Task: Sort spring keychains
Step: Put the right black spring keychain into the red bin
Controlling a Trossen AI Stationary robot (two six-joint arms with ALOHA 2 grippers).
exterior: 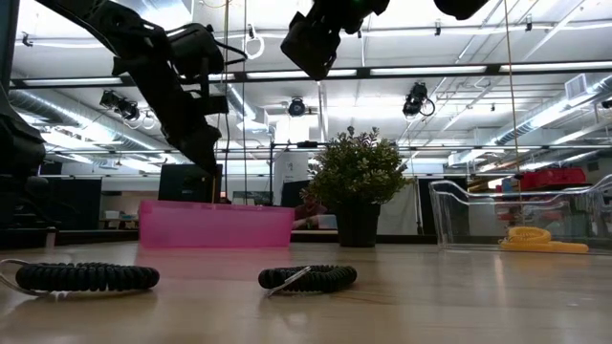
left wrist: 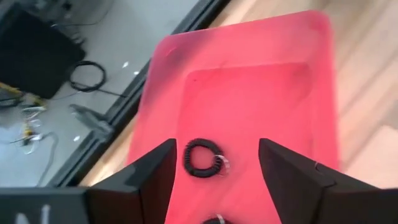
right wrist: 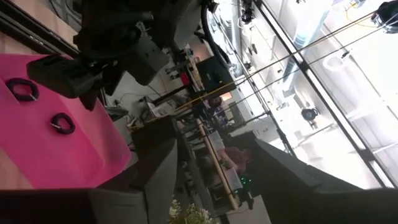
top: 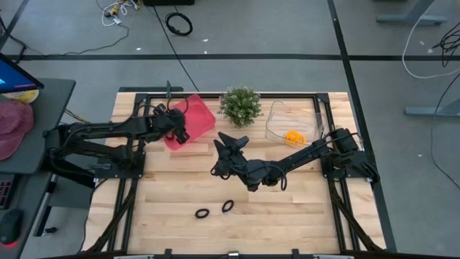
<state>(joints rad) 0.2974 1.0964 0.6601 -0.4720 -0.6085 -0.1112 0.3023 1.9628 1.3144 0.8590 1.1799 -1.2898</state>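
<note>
Two black spring keychains [left wrist: 202,157] [right wrist: 62,123] lie flat on the floor of the pink tray [top: 198,114]. My left gripper [left wrist: 217,144] [top: 181,133] hovers open over that tray, one keychain below the gap between its fingers. Two more black keychains [top: 202,214] [top: 228,206] lie on the wooden table near its front edge. Orange keychains [top: 293,137] rest in the clear tray [top: 277,115]. My right gripper [top: 224,141] [right wrist: 214,134] hangs open and level above the table's middle, holding nothing.
A green potted plant [top: 240,106] stands between the pink tray and the clear tray at the table's far edge. Bare wood [top: 287,208] spreads across the near right part of the table. A large black cable coil [top: 179,24] lies on the floor beyond the table.
</note>
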